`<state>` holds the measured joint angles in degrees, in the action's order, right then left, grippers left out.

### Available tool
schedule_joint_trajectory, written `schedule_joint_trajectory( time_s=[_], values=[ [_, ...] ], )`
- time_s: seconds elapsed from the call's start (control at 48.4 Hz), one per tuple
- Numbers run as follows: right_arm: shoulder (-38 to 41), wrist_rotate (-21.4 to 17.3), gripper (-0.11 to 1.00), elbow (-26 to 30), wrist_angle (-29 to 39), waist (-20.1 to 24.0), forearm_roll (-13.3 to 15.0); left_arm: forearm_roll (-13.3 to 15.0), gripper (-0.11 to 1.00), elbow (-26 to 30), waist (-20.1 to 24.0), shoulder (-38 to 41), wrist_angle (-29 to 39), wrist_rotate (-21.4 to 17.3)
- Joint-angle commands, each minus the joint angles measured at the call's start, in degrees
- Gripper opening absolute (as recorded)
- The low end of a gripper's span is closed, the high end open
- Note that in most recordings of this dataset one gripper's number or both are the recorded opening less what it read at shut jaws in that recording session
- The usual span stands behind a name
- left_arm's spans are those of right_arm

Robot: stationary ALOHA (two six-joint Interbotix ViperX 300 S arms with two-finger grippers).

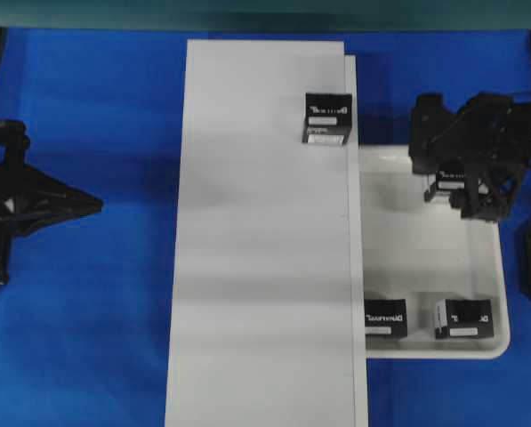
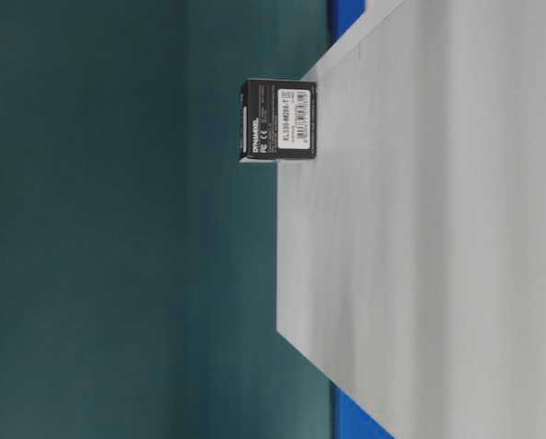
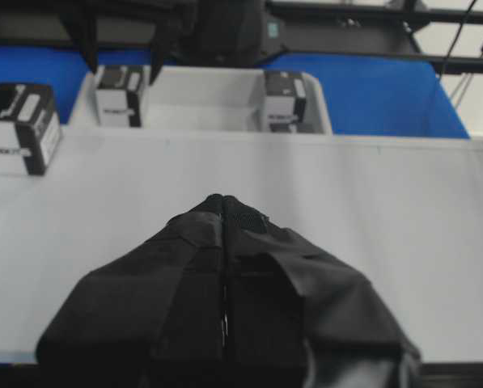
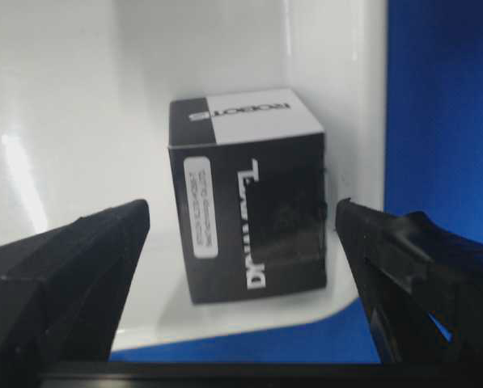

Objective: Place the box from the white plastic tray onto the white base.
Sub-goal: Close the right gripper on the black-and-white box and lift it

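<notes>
The white base (image 1: 265,249) runs down the middle of the table, and one black box (image 1: 327,118) stands on its far right edge. To its right is the white plastic tray (image 1: 425,258). In the tray's far corner sits a box (image 4: 247,194), and my right gripper (image 4: 241,208) is open around it, one finger on each side, not touching. In the overhead view the right gripper (image 1: 461,194) hovers over this box (image 1: 443,178). My left gripper (image 3: 223,199) is shut and empty above the blue cloth, well to the left of the base.
Two more black boxes (image 1: 385,318) (image 1: 463,318) stand along the tray's near rim. Blue cloth (image 1: 96,311) covers the table around the base and the tray. In the table-level view the placed box (image 2: 279,120) stands at the edge of the base (image 2: 437,238).
</notes>
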<state>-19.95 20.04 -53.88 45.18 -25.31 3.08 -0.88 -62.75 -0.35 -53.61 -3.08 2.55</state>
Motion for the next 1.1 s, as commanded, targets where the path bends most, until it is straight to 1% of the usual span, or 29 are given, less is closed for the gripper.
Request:
schedule_joint_trajectory(
  time_s=[0.0, 0.269, 0.496, 0.661, 0.723, 0.847, 0.93, 1.074],
  values=[
    [1.8, 0.5, 1.0, -0.1, -1.4, -0.7, 0.1, -0.1, -0.07, 1.4, 0.0, 0.4, -0.4, 0.1],
    [4.0, 1.2, 1.0, -1.1, -4.7, -2.9, 0.1, 0.0, -0.07, 1.4, 0.1, 0.4, -0.3, 0.1],
    [4.2, 1.1, 1.0, -3.0, -5.8, -2.9, -0.7, -0.1, -0.07, 1.4, 0.1, 0.4, -0.3, 0.1],
    [4.0, 0.9, 1.0, -3.3, -6.5, -2.9, -1.1, -0.1, -0.07, 1.4, 0.1, 0.7, -0.3, 0.1],
    [4.0, 0.8, 1.0, -3.1, -6.5, -2.8, -1.9, -0.1, -0.07, 1.4, 0.1, 0.8, -0.3, 0.1],
    [4.0, 0.8, 0.99, -3.1, -6.5, -2.4, -4.6, -0.1, -0.07, 1.4, 0.0, 1.0, -0.3, 0.1],
    [3.8, 0.8, 0.91, -3.1, -6.2, -1.7, -5.4, -0.1, -0.07, 1.4, 0.1, 1.1, -0.3, 0.1],
    [3.1, 0.3, 0.61, -2.7, -3.8, -0.5, -5.7, -0.1, -0.07, 1.4, 0.1, 1.1, -0.3, 0.1]
  ],
)
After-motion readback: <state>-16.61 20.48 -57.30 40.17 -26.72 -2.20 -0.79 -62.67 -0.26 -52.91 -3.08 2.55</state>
